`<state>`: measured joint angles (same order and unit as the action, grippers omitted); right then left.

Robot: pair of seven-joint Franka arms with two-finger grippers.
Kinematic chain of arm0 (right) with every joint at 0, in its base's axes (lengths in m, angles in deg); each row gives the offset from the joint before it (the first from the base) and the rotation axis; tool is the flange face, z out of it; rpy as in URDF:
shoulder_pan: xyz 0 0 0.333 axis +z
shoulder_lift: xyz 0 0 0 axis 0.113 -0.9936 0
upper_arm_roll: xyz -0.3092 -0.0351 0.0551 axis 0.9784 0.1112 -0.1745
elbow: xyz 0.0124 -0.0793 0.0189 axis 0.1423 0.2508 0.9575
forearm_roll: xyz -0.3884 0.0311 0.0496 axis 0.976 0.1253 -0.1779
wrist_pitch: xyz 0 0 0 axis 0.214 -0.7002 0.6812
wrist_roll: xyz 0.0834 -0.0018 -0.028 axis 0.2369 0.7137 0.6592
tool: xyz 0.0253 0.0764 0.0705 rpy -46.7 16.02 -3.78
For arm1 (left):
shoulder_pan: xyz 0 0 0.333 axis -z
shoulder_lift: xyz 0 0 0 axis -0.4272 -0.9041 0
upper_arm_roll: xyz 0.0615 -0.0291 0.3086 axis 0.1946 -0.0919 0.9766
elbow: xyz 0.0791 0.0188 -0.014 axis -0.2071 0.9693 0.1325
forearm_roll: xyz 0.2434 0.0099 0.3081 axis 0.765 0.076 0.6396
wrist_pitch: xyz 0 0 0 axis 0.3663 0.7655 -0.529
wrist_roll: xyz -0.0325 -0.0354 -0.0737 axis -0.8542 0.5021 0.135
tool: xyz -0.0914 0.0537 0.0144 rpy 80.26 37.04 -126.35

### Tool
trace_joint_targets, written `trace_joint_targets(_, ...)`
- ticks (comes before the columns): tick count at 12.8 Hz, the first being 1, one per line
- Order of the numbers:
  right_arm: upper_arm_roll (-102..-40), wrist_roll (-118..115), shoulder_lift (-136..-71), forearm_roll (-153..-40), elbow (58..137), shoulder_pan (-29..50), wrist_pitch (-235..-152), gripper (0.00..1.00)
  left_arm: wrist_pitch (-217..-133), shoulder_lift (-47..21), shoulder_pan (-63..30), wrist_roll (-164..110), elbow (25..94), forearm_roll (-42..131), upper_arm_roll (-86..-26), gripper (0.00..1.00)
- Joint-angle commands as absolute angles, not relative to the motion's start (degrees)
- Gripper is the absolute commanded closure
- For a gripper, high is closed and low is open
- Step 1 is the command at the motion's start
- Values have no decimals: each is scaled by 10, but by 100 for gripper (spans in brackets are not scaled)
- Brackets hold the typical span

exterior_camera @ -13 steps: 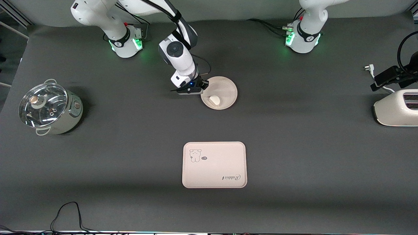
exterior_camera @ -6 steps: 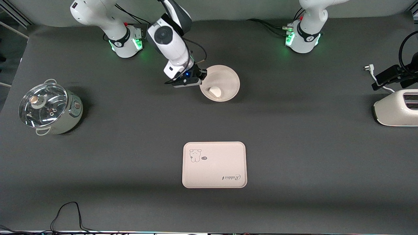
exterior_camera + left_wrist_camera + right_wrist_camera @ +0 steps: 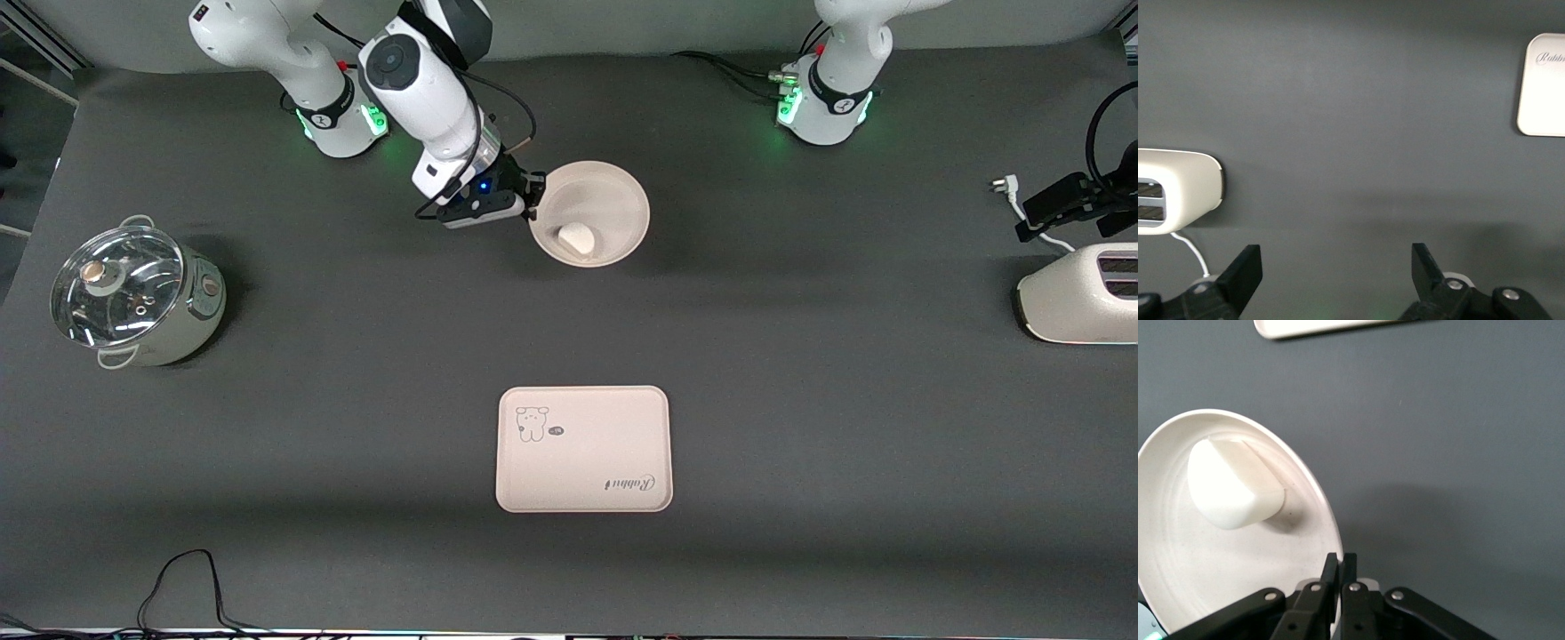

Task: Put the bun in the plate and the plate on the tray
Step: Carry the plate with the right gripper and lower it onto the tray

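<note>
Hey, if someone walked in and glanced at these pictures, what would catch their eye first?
Most likely the right end effector, shut on the rim of the plate and holding it in the air, tilted, with the bun lying inside. Next, the tray with its rabbit drawing, bare on the dark table nearer the front camera. The left end effector waits open above the table.
</note>
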<state>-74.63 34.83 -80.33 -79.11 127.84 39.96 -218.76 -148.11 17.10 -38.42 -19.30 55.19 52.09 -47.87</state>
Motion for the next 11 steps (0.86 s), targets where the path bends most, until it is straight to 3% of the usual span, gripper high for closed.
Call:
trace_joint_targets(1,-746,295,-898,-804,1158,341,-2151,96,-1455,178,-377,-184,540,539,-486,0)
trace_joint_targets(4,-746,292,-1023,-804,1004,288,-2142,96,-1456,177,-380,-121,539,539,-483,0)
trace_joint_targets(8,-745,293,-1186,-805,754,252,-2068,96,-1456,176,-387,-125,540,530,-480,0)
trace_joint_targets(11,-743,293,-1251,-802,676,238,-2065,97,-1455,174,-386,-125,539,530,-481,0)
